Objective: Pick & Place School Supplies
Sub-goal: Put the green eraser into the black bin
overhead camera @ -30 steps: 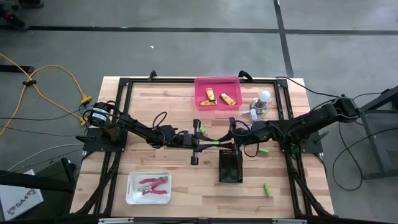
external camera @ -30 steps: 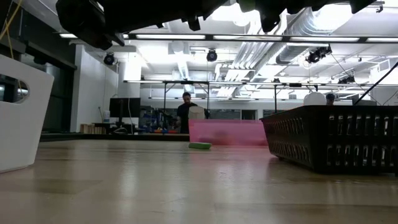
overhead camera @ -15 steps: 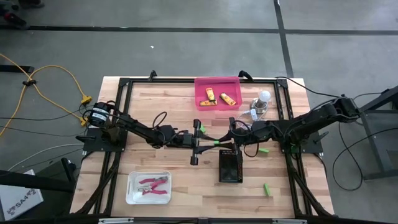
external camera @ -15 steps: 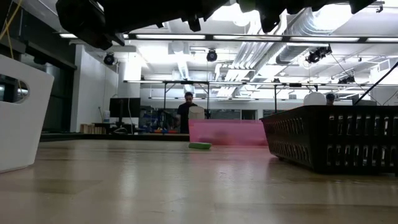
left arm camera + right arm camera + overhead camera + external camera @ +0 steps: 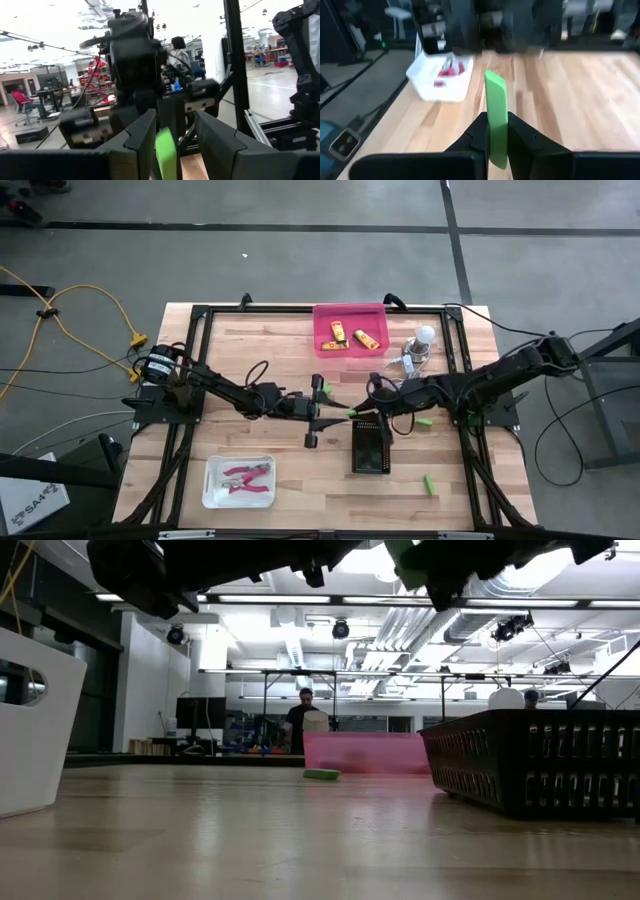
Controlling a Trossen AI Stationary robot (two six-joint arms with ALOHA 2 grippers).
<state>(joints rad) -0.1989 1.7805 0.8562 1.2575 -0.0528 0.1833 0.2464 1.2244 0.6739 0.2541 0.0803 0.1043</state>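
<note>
The step in hand looks like a mid-air handover of one green block from arm to arm, above the middle of the table and just beside the far end of the black mesh basket. The right gripper has its fingers pressed onto the block's lower part, with the upper part standing up clear of them. The left gripper faces it from the other side with its fingers spread. The block sits between them, close against one finger, with a clear gap to the other, so the left claw no longer seems to be clamping it (whether that near finger actually touches the block I cannot tell). The next move, as I judge it, calls for the left arm to back straight off without brushing the block. The right arm can then carry it over a container and let go, most likely the basket beside it. Two more green blocks lie loose on the wood on the right arm's side. The yellow-orange pieces are in the pink tray, and the pink-handled pliers are in the white tray.
</note>
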